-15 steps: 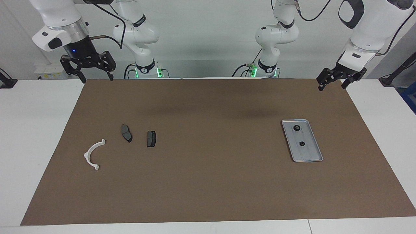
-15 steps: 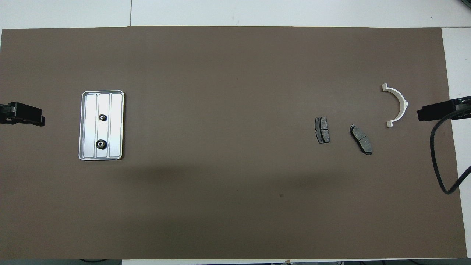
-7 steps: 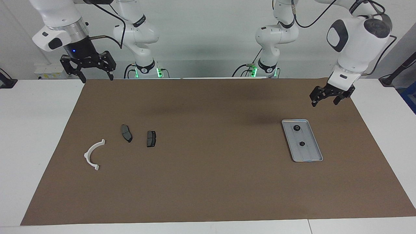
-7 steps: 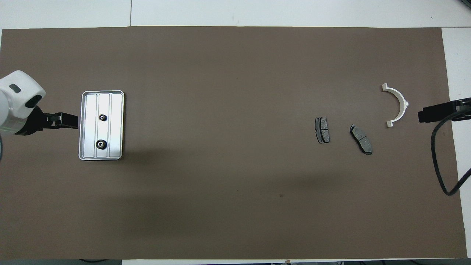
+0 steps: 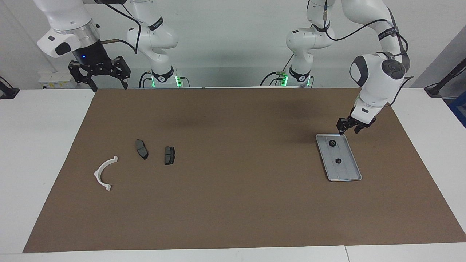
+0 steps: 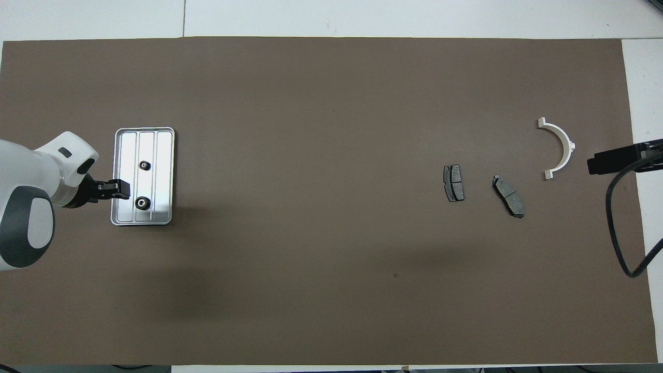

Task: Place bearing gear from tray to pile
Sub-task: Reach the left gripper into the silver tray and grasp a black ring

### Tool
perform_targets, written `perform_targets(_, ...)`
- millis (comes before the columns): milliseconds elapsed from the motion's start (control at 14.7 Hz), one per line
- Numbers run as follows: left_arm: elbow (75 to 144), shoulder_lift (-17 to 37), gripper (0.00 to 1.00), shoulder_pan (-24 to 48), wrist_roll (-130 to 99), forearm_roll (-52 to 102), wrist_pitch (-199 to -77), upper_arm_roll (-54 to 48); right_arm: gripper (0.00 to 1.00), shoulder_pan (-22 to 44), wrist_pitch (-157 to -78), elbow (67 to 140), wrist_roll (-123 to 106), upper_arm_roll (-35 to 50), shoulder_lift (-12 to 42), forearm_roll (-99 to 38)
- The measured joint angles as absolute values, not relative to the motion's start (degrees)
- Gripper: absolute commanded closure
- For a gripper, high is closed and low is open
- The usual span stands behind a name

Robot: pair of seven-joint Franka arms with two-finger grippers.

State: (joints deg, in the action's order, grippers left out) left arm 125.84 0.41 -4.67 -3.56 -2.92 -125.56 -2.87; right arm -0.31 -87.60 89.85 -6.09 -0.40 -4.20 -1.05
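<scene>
Item: approach step, nothing being carried yet. Two bearing gears [image 5: 331, 143] [image 5: 338, 161] are lying in the tray [image 5: 351, 171] toward the left arm's end of the table. The left gripper [image 5: 348, 127] is being held just above the tray's robot-side rim, at one o'clock of the nearer gear; its fingers are parted, but whether they are closing cannot be told. The pile [image 5: 140, 160] is lying well apart. The right gripper [image 5: 99, 74] is waiting, spread wide. Next move, judged: centring over the gear, then descending.
</scene>
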Motion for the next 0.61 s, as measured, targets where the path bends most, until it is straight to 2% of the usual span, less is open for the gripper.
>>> perform_targets(612,127.98,5.91,0.46,-4.19,-9.47,-2.92,-132.20,-3.56,0.00,0.27,-87.57,89.86,-6.14,-0.12,-4.23,-1.06)
